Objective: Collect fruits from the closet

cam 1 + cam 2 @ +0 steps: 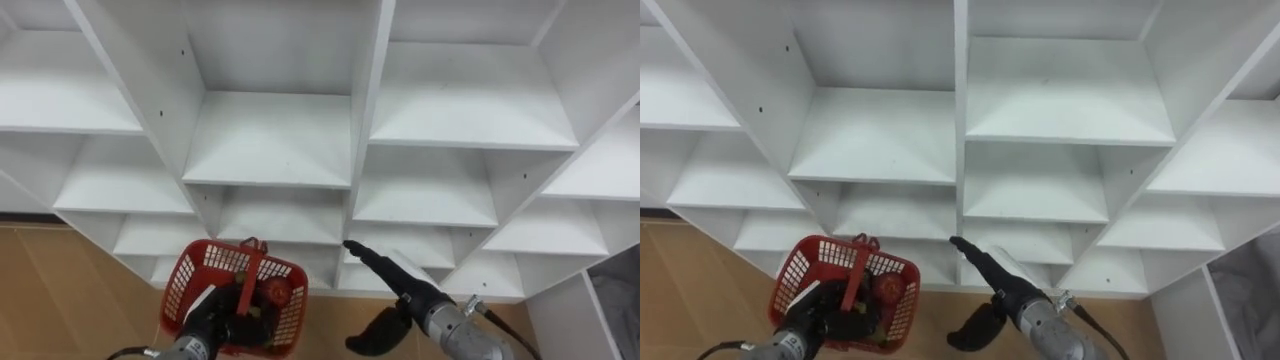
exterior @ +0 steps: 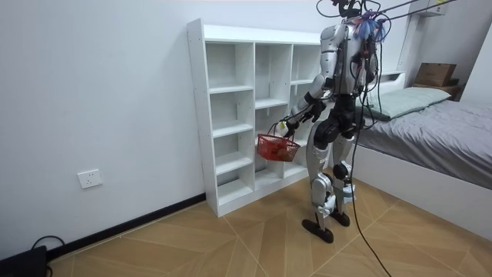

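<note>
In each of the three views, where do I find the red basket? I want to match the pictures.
Left eye view: the red basket is at the lower left, held by the left hand.
Right eye view: lower left too, closer to the left edge.
Room view: near the centre, between the robot and the shelves.
Shared landmark: the white closet; the basket is in front of its lower shelves.

White open-shelved closet (image 2: 238, 115) against a plain pale wall (image 2: 100, 92) — its compartments spread just ahead of the right hand (image 1: 390, 318); herringbone wood floor (image 2: 231, 246) below it; a grey-covered bed (image 2: 446, 138) well behind.
</note>
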